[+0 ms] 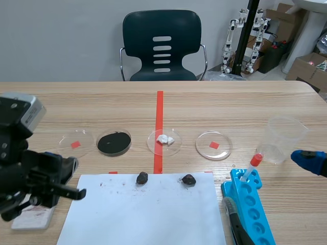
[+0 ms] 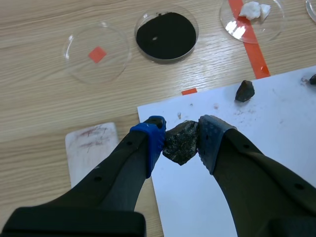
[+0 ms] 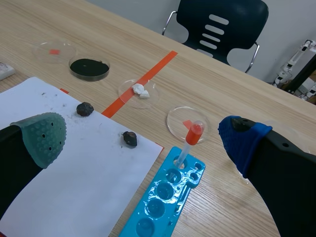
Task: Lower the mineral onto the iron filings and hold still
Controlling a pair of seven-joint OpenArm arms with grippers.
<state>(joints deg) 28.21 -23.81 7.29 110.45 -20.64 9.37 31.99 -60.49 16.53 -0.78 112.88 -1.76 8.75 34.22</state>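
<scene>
- Black iron filings (image 2: 166, 35) fill a shallow clear dish on the wooden worktop (image 1: 230, 107). It is second from the left in a row of four dishes.
- The left claw (image 2: 181, 139) is clamped on the mineral (image 2: 180, 145), a rough dark grey lump pressed between its two blue pads.
- Seen past that claw, the mineral sits over the far left corner of the white paper sheet (image 2: 266, 148). It is well apart from the filings, which lie ahead of the claw on bare wood.
- Beside the filings, on the outer side, a clear dish (image 2: 97, 53) shows a red square mark through its base.
- On the other side of the filings, a dish on the red tape line holds white lumps (image 2: 252, 9).
- The fourth dish (image 1: 213, 145) lies right of the tape line, also over a red square.
- A dark stone (image 1: 142, 177) rests on the sheet's far edge left of the tape line, and a second dark stone (image 1: 188, 179) rests right of it.
- A white tile (image 2: 91, 148) with faint reddish streaks lies just beside the sheet, under the left arm.
- The right claw (image 3: 142, 140) has its fingers spread wide with nothing between them. It is held up at the worktop's right side, near a clear plastic cup (image 1: 283, 138).
- A blue rack (image 1: 250, 204) lies by the sheet's right edge, with a red-capped tube (image 1: 254, 166) leaning in its far end.
- A dark chair (image 1: 162, 46) stands beyond the worktop.
</scene>
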